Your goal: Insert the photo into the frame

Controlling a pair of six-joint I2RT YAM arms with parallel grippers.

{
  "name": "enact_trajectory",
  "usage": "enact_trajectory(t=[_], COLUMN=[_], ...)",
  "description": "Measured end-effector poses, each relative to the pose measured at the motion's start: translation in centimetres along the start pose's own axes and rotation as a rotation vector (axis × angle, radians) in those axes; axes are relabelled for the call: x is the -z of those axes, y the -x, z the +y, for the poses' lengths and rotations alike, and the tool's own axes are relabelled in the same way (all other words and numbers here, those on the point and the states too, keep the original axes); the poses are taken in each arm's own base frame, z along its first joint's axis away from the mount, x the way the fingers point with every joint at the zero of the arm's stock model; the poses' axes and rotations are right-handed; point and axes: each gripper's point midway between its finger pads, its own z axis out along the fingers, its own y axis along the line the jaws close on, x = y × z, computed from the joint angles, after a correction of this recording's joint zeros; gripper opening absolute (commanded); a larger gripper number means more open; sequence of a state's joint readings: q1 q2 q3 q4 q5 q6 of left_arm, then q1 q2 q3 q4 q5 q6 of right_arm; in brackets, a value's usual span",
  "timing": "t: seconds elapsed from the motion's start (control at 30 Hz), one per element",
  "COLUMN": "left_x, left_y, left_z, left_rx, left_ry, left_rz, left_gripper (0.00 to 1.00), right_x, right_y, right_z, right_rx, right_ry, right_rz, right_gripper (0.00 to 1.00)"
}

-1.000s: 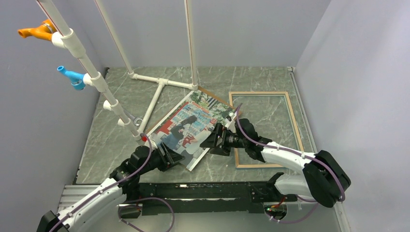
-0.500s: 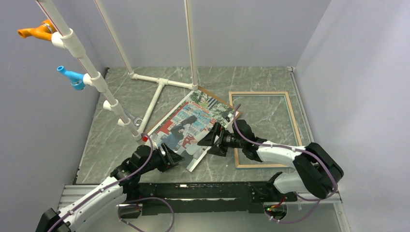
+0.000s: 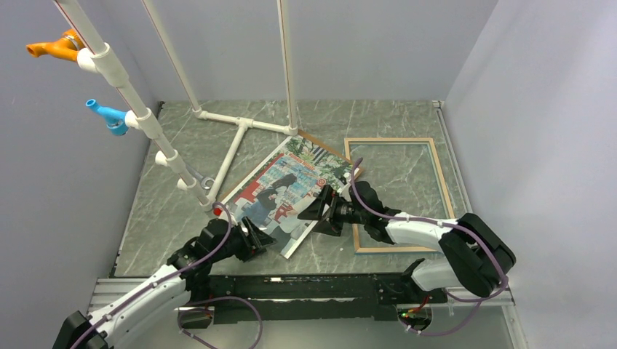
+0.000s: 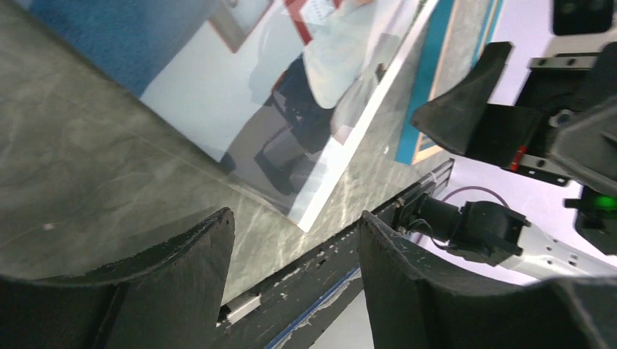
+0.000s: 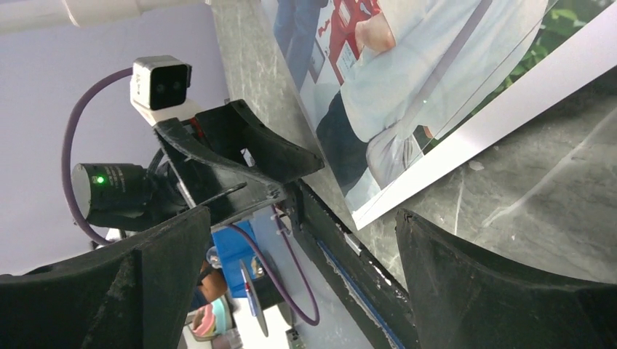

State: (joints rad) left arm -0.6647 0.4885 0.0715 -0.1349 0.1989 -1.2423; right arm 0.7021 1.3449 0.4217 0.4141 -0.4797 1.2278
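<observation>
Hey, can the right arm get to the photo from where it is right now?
Probably yes. The right tool is open and sits right beside the edge of the photo, with nothing between them. The photo lies flat, though, so pinching it may be tricky.

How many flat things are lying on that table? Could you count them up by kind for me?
photo: 1
frame: 1
brown board: 1, mostly hidden under the photo
Total: 3
</observation>
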Motion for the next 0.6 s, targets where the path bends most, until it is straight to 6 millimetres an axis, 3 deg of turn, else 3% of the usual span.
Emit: enact_trajectory(t=[0.17, 0.6], left_x=[-0.5, -1.3], left_y=[-0.5, -0.3], left_z=[1.8, 1.3], left_rx=[0.019, 0.018], left_ry=[0.084, 0.065], left_rz=[0.026, 0.033], left_gripper=[0.67, 0.67], right_x=[0.0, -2.1], right_y=[0.5, 1.5], right_z=[0.1, -2.1], right_rx=[0.028, 0.011], right_ry=[-0.024, -0.118], right_rz=[-0.018, -0.024], right_gripper=[1.0, 1.0])
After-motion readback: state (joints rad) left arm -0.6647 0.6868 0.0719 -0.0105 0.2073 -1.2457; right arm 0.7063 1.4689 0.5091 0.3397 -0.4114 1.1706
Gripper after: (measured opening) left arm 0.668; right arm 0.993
